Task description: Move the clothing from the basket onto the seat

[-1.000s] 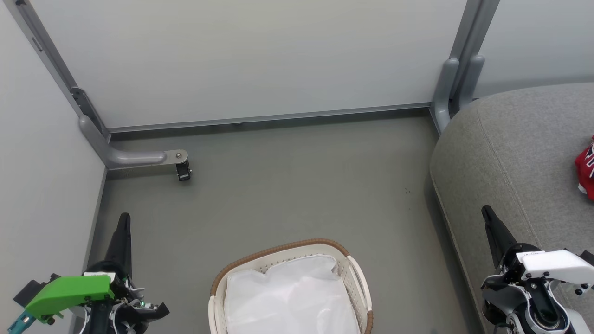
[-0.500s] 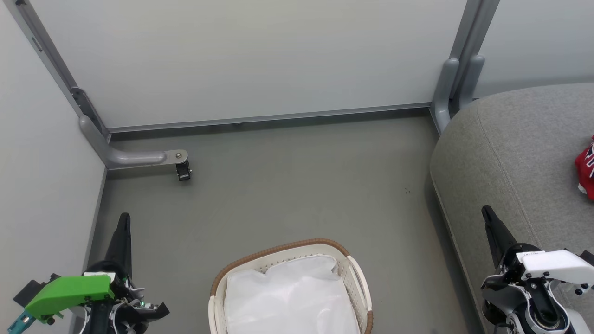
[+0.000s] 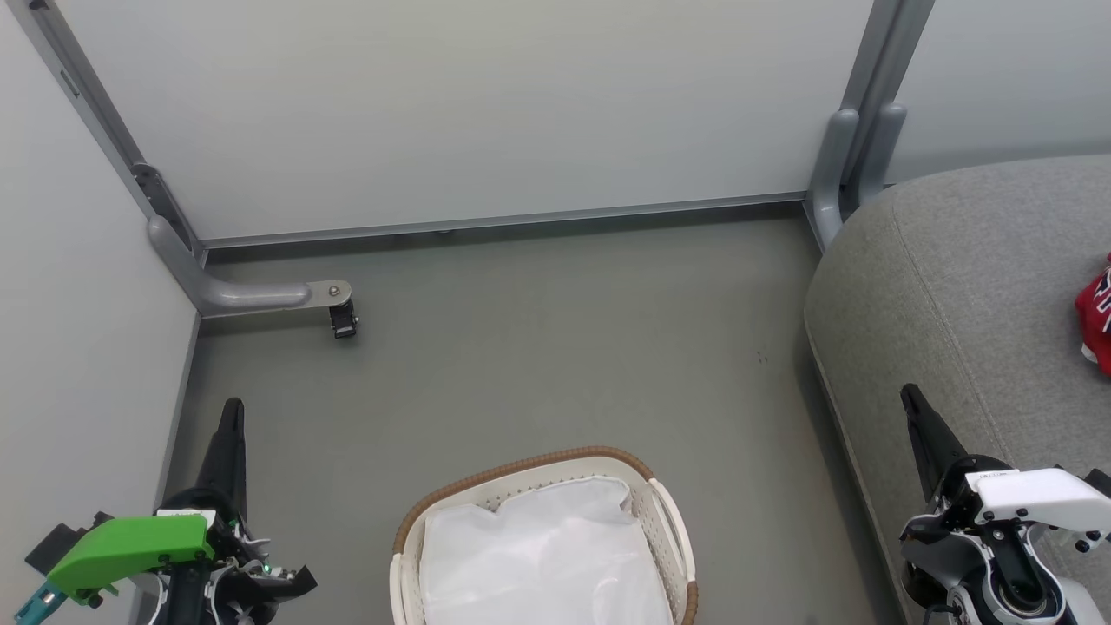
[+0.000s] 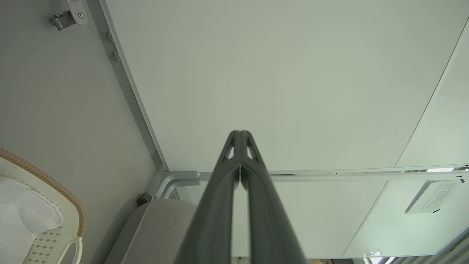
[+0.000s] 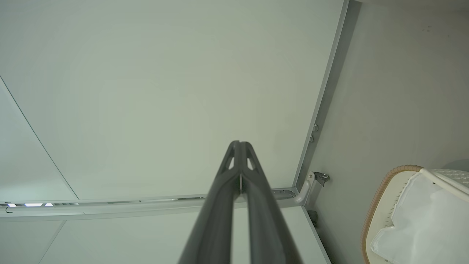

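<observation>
The white perforated basket (image 3: 668,521) with its brown woven rim stands on the floor at bottom centre, holding just a white liner cloth (image 3: 538,555). Red clothing (image 3: 1095,312) with white trim lies on the grey seat (image 3: 955,286) at the right edge, partly cut off. My left gripper (image 3: 232,408) is at the lower left, shut and empty, left of the basket. Over the seat's front edge at lower right, my right gripper (image 3: 910,395) is also shut and empty. Both wrist views show fingertips pressed together (image 4: 240,134) (image 5: 240,143). The basket also appears in both wrist views (image 4: 77,216) (image 5: 377,198).
Pale partition panels (image 3: 486,113) close off the back and left, on grey metal feet; one foot with a small black caster (image 3: 344,323) reaches onto the floor. Grey floor (image 3: 564,347) lies between the basket, the panels and the seat.
</observation>
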